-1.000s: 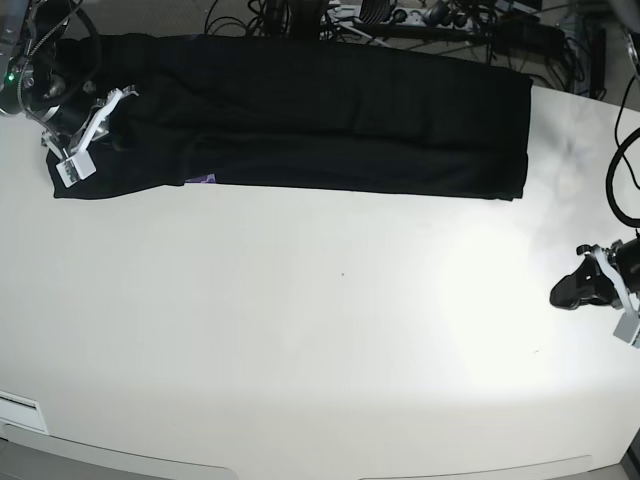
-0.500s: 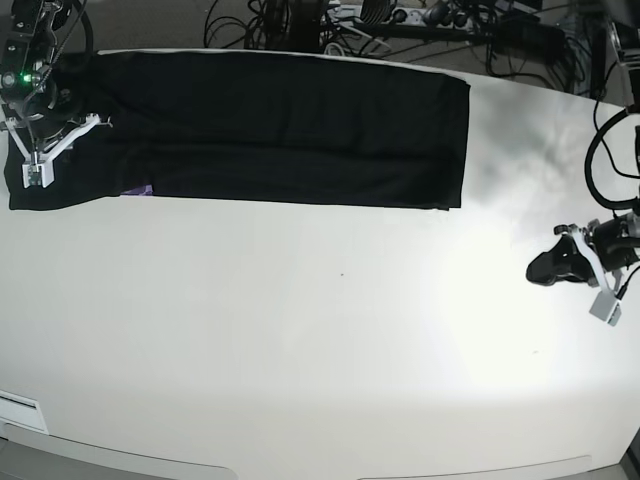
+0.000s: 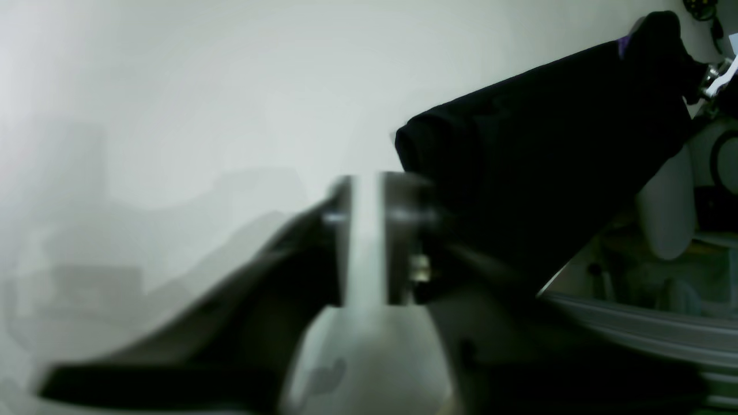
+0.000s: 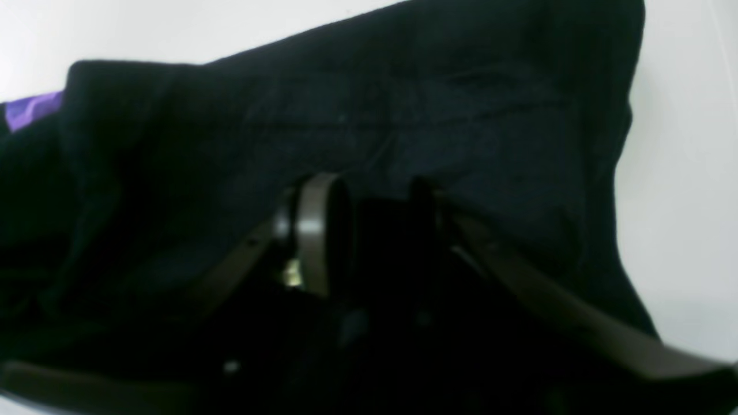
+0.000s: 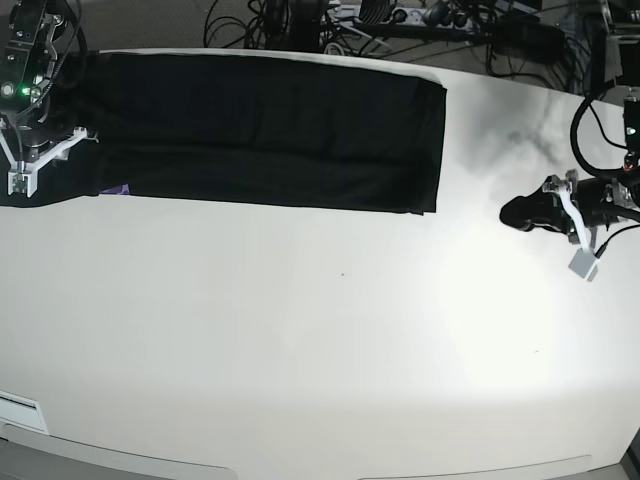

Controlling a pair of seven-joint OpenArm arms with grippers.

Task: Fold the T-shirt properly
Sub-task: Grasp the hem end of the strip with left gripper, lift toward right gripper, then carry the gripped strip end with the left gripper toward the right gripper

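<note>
T-shirt (image 5: pixel 265 130): lay as a long black band folded lengthwise along the far side of the table, running from the far-left corner to a little past the middle; a small purple patch (image 5: pixel 117 188) of print peeked out at its near edge by the left end.

Table (image 5: pixel 320 360): white, with the whole near half bare and a bright patch of glare toward the right.

Right hand (image 5: pixel 22 165): stood over the left end of the T-shirt, at the table's far-left corner; in its wrist view the fingers (image 4: pixel 314 230) were parted with dark cloth behind and between them, though the blur left it unclear whether any cloth was gripped.

Left hand (image 5: pixel 540 212): hovered over bare table on the right side, well apart from the T-shirt's right end; its wrist view showed the two fingers (image 3: pixel 403 236) a narrow gap apart with only white table between, holding nothing.

Cables (image 5: pixel 400 25): a tangle beyond the far edge of the table.
</note>
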